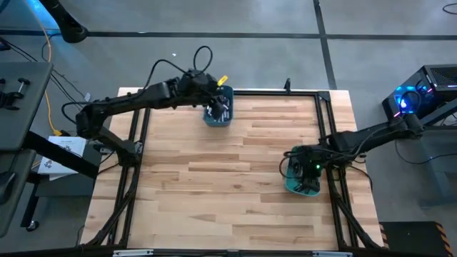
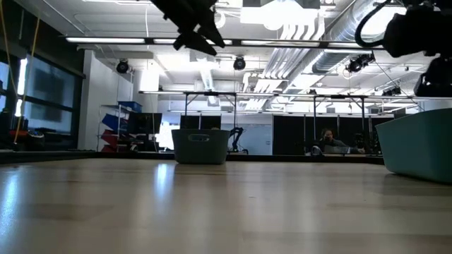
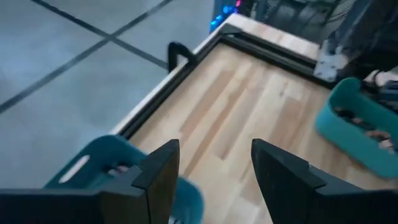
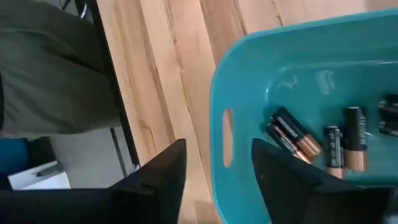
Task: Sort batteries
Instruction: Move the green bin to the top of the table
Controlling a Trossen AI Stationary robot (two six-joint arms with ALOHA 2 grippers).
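Note:
A teal bin [image 1: 218, 114] stands at the table's far edge, near its middle. My left gripper [image 3: 216, 152] hangs open high above this bin [image 3: 93, 171], nothing between its fingers. A second teal bin [image 4: 298, 81] stands near the right edge, and several dark batteries with copper-brown ends [image 4: 292, 137] lie on its floor. My right gripper [image 4: 219, 152] is open over that bin's rim, slanting down, holding nothing. The low view shows the left gripper [image 2: 198, 32] well above the far bin [image 2: 201, 146].
A black frame rail [image 1: 275, 93] runs along the table's far edge and down both sides. Bare wooden tabletop [image 1: 235, 185] lies between the two bins and toward the near edge. A clamp [image 3: 180, 53] stands on the far rail.

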